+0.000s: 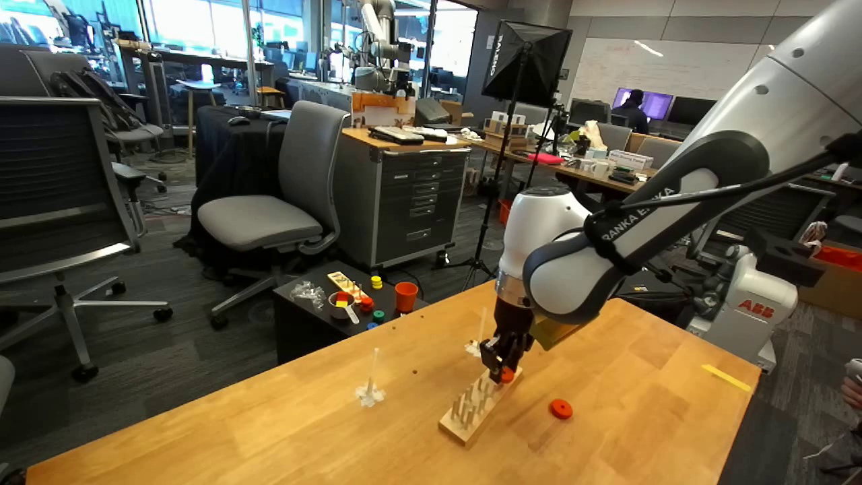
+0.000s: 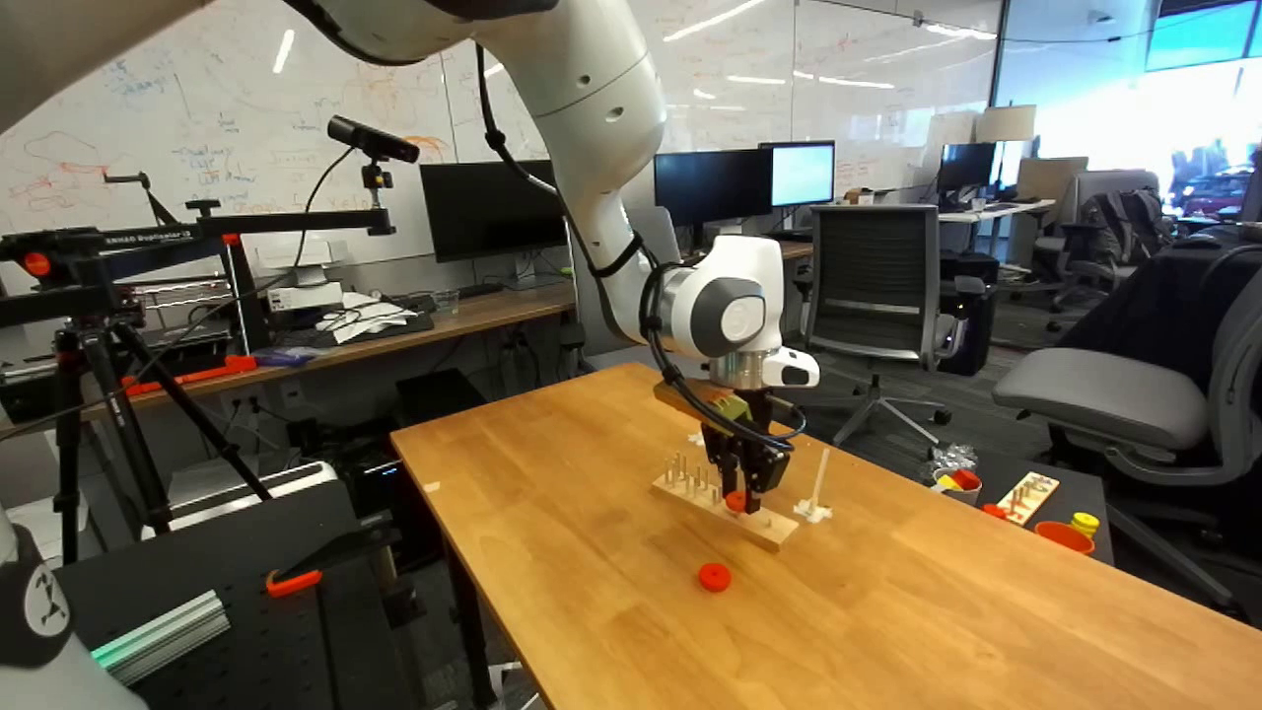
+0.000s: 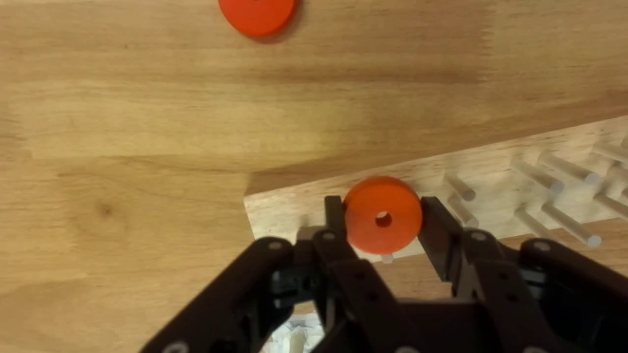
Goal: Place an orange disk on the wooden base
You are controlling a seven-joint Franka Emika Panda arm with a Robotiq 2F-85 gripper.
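The orange disk has a hole in its middle and lies between the two fingers of my gripper in the wrist view, both fingers touching its sides. In both exterior views the disk is at the fingertips, close over the wooden base. The base is a pale strip with rows of upright pegs, and the disk covers part of its less pegged end. A peg tip shows just past the disk's lower edge. I cannot tell whether a peg is in the hole.
A redder disk lies on the table beside the base, also in view at the wrist view's top. Thin upright sticks on taped feet stand near the base. A low side table holds cups and coloured pieces.
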